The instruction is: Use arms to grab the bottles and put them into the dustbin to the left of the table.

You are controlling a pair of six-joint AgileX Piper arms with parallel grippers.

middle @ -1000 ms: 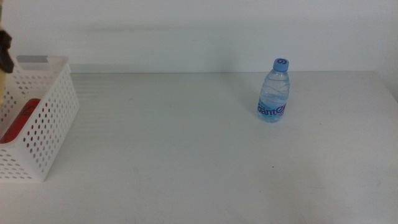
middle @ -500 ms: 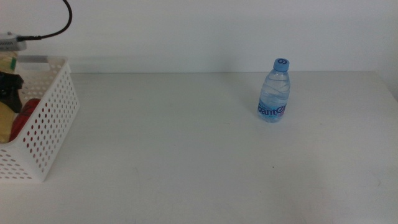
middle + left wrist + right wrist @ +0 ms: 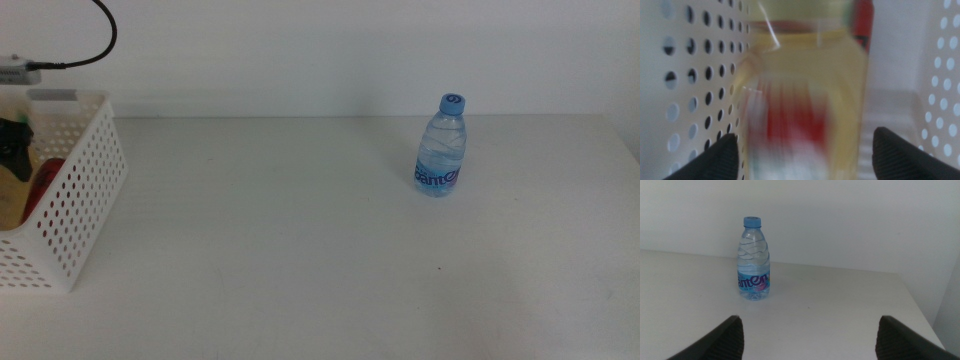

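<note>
The white perforated dustbin (image 3: 70, 200) stands at the table's left edge. My left gripper (image 3: 12, 142) is down inside it, jaws spread wide. The yellow-liquid bottle (image 3: 805, 90) with a red label sits blurred between those jaws, with a small gap on one side, and shows as a yellow patch (image 3: 10, 200) in the middle view. A red can (image 3: 45, 180) lies in the dustbin beside it. The clear blue-capped water bottle (image 3: 441, 146) stands upright on the table's right side. My right gripper (image 3: 810, 330) is open, well short of that bottle (image 3: 753, 260), and is out of the middle view.
Perforated dustbin walls (image 3: 690, 75) close in on both sides of the left gripper. A black cable (image 3: 95, 40) arcs above the dustbin. The white table (image 3: 280, 250) stretches bare between dustbin and water bottle; its right edge runs well to the right of the bottle.
The left gripper came down from above the dustbin rim into the dustbin with the yellow bottle. The bottle now sits lower and blurred between spread jaws. The water bottle has not moved.
</note>
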